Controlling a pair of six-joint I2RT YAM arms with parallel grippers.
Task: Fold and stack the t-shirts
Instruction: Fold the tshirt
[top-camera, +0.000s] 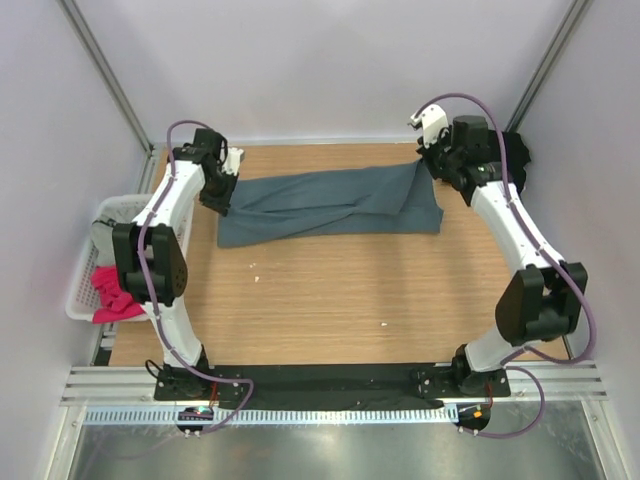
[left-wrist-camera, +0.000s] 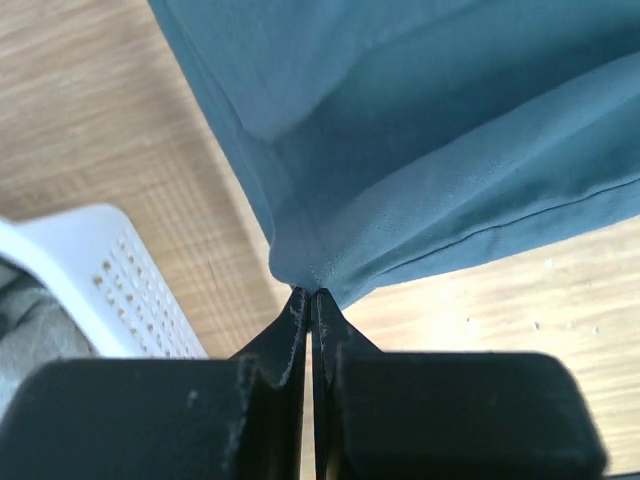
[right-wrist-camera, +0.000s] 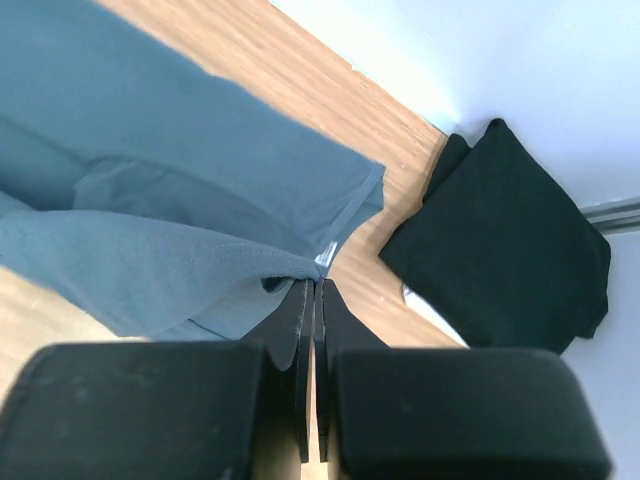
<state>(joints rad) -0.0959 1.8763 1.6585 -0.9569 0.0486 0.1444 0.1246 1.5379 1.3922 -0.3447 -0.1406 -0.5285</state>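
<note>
While pinched by left gripper (left-wrist-camera: 312, 293) and right gripper (right-wrist-camera: 316, 284), slate-blue t-shirt (top-camera: 330, 205), rumpled lengthwise.

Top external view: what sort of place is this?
Probably a lab robot cell, not a home: a wooden table walled in by plain white panels, two arms bolted at its edge, a slate-blue t-shirt held between them.

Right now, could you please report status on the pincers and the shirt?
Left pincer shut on blue-grey t-shirt, left end. Right pincer shut on its right end. Shirt loosely bunched on table. Nothing blocking; black t-shirt apart, far right.
</note>
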